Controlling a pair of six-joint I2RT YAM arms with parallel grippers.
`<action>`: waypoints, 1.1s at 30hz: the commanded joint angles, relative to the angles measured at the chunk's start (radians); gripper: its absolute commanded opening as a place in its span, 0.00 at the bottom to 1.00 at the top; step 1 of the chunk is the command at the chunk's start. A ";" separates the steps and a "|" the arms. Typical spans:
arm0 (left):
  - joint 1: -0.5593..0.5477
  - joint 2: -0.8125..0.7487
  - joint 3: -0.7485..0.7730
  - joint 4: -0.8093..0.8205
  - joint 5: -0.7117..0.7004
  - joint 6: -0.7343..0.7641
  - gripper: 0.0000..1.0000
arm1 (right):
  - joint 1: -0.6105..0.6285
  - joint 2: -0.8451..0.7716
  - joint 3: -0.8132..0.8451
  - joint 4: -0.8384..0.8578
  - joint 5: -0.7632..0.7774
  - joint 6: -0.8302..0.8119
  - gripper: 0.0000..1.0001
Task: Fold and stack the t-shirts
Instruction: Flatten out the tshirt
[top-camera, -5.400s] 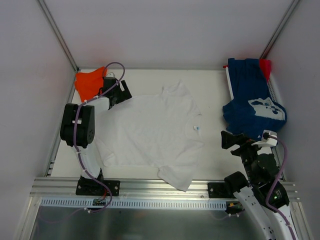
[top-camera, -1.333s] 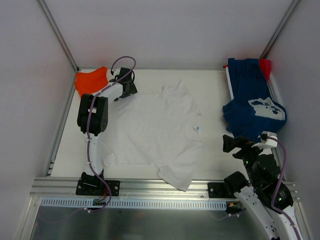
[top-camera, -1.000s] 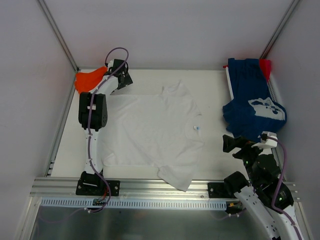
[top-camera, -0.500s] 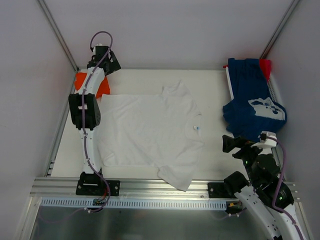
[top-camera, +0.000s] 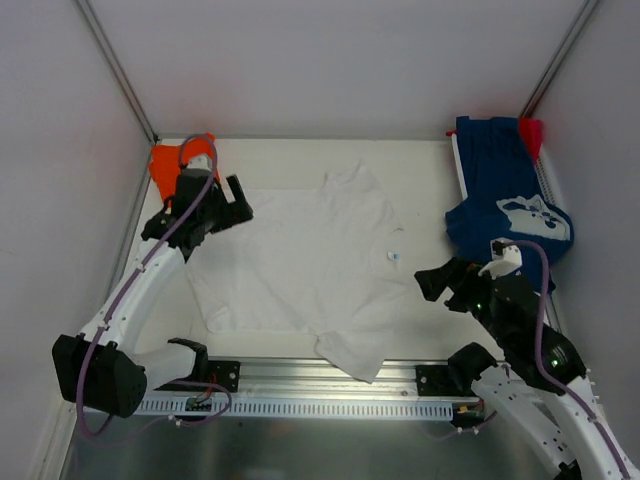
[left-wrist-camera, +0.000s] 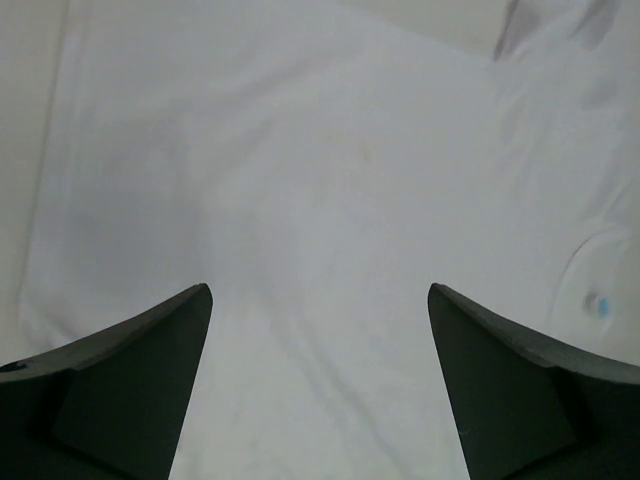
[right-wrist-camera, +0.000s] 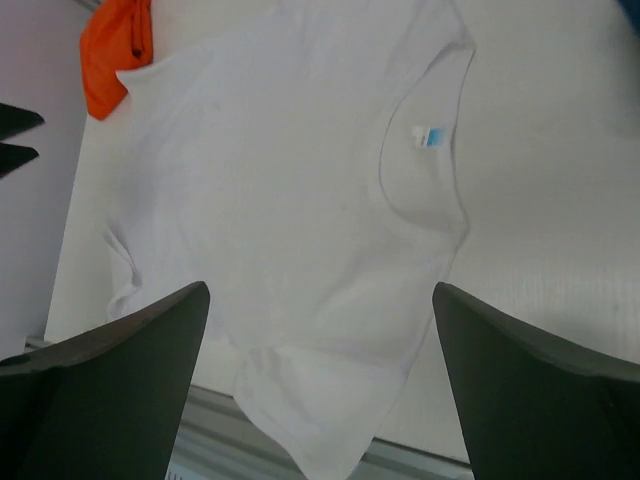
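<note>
A plain white t-shirt (top-camera: 300, 260) lies spread flat mid-table, its collar toward the right, and one sleeve (top-camera: 352, 352) hangs over the front edge. My left gripper (top-camera: 240, 200) hovers open over the shirt's left part; in the left wrist view only white cloth (left-wrist-camera: 330, 180) shows between its fingers (left-wrist-camera: 120, 380). To the right of the collar, my right gripper (top-camera: 432, 283) stands open and empty, looking across the white shirt (right-wrist-camera: 290, 200) and its label (right-wrist-camera: 433, 137). An orange shirt (top-camera: 165, 165) lies crumpled in the back left corner. A navy printed shirt (top-camera: 505, 210) and a small red one (top-camera: 531, 130) are at the right.
The navy shirt drapes over a white rack (top-camera: 458, 165) by the right wall. An aluminium rail (top-camera: 300, 375) runs along the table's front edge. Enclosure walls and slanted posts close in the left, back and right sides. The orange shirt (right-wrist-camera: 115, 50) also shows in the right wrist view.
My left arm has swung from the back left corner beside the orange shirt down over the white shirt's left side. My right arm has reached forward and left toward the collar.
</note>
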 joint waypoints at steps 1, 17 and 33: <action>-0.053 -0.115 -0.238 -0.153 -0.020 -0.064 0.90 | 0.005 0.081 -0.040 -0.041 -0.182 0.157 0.99; -0.383 -0.062 -0.175 -0.661 -0.208 -0.215 0.91 | 0.009 -0.027 -0.362 0.146 -0.244 0.260 0.99; -0.435 0.394 -0.226 -0.687 -0.323 -0.341 0.91 | 0.005 0.320 -0.368 0.435 -0.322 0.036 0.99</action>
